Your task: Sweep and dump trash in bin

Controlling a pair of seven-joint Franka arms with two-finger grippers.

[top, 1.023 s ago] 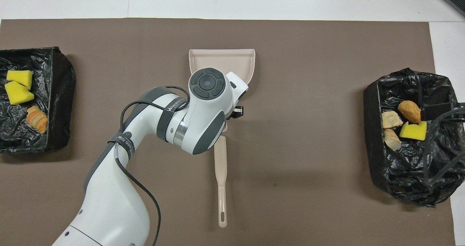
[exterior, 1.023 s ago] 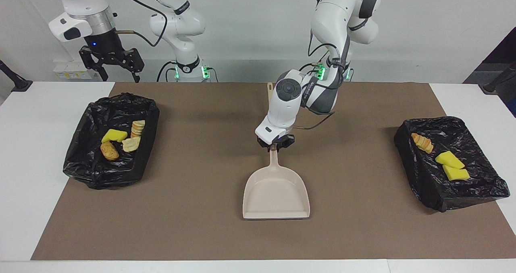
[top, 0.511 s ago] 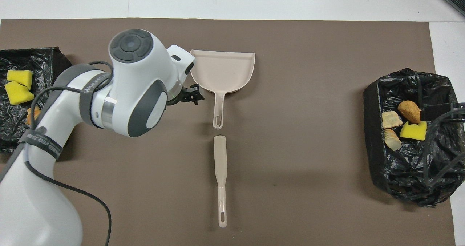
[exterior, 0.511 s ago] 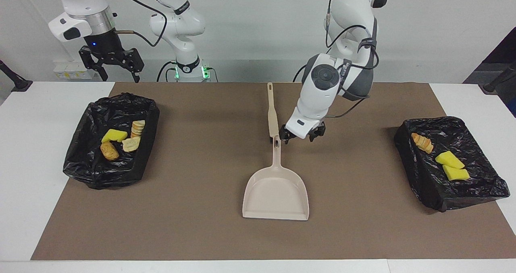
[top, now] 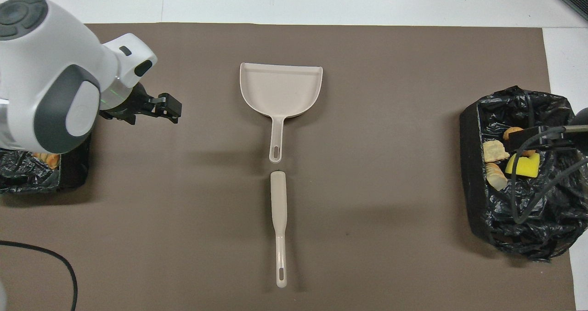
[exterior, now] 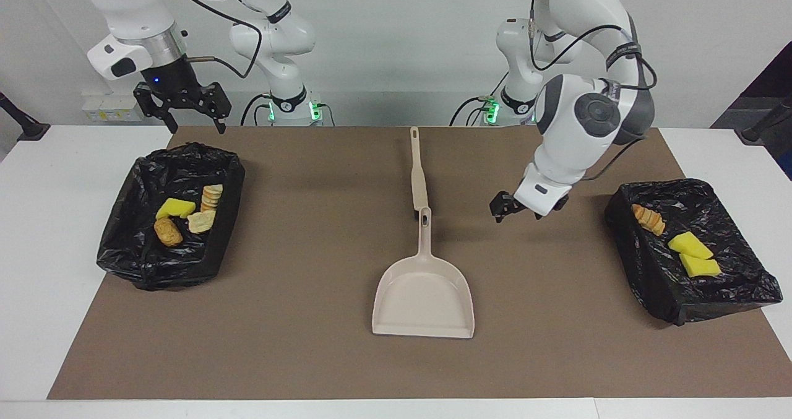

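Trash [exterior: 184, 216] in bins, oval nugget [exterior: 167, 231] lengthwise toward robots, both claws apart.

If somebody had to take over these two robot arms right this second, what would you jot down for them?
Left gripper: holds nothing, over the brown mat between the dustpan and the bin at its own end.
Right gripper: open, empty, waiting above the other bin.
Trash: four pieces in the right arm's bin, three in the left arm's bin.
Dustpan empty, flat mid-mat; brush in line with its handle, nearer the robots.
Done: no scraps show on the mat.
Left: apparently nothing.
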